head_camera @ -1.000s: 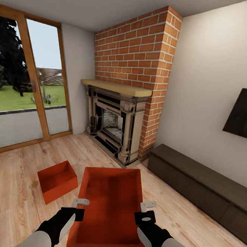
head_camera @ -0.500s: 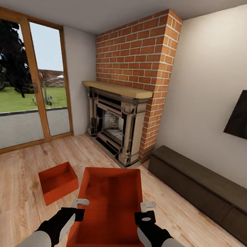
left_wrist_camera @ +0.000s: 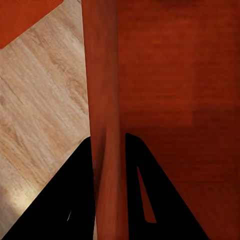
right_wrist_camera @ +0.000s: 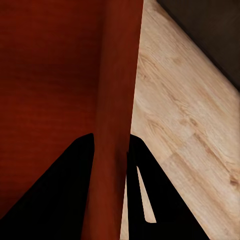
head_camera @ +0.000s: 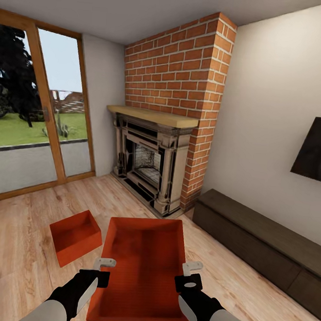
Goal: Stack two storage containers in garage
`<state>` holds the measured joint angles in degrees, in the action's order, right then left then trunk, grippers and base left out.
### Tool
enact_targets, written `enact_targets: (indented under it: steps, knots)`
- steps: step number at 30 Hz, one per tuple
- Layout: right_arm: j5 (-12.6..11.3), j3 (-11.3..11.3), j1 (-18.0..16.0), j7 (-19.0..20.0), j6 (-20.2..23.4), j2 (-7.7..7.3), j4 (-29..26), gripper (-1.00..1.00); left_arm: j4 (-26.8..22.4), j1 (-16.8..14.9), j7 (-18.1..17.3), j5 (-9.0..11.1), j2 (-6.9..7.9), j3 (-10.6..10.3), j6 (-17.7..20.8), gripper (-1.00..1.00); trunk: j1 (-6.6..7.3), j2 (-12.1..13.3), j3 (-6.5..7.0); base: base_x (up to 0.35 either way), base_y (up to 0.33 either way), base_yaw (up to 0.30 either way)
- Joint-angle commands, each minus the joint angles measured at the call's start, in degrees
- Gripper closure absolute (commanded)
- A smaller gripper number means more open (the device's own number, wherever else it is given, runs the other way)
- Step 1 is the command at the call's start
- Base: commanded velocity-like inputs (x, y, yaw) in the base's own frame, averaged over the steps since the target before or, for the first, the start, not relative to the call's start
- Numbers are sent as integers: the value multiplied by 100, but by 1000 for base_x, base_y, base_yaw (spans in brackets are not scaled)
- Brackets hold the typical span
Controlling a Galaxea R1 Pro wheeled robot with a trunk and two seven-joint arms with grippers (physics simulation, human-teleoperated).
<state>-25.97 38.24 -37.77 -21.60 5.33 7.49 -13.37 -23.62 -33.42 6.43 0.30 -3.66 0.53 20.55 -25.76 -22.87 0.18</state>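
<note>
Now both jaws grip one storage container above the living room floor.
Left gripper (head_camera: 104, 270) pinches the near container (head_camera: 143, 271) by its left wall, right gripper (head_camera: 191, 275) by its right wall; the second container (head_camera: 74, 235) sits beside it on the wood floor (head_camera: 17, 245). Nothing differs from half a second ago. Fingertips are visible on both sides of the gripped walls.

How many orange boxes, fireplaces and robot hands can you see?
Orange boxes: 2, the held container and the second container on the wood floor.
Fireplaces: 1, the brick fireplace.
Robot hands: 2, the left gripper and the right gripper.
Total: 5.
</note>
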Motion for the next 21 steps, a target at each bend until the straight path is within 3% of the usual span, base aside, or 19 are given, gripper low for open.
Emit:
enact_targets:
  steps: [1, 11, 21]
  knots:
    - [-1, 43, -2, -11, 39, 25, -157, 100, -3, 4, 16, 83, -12, -18, 26, 100, -2, -5, -3, 0, 0, 0]
    - [-11, 43, -2, -11, 39, 31, -157, 100, -3, 4, 16, 84, -12, -18, 26, 100, -2, -5, -3, 0, 0, 21]
    - [-8, 43, -2, -11, 40, 32, -155, 100, -3, 2, 16, 84, -12, -18, 26, 100, -2, -5, -3, 0, 0, 270]
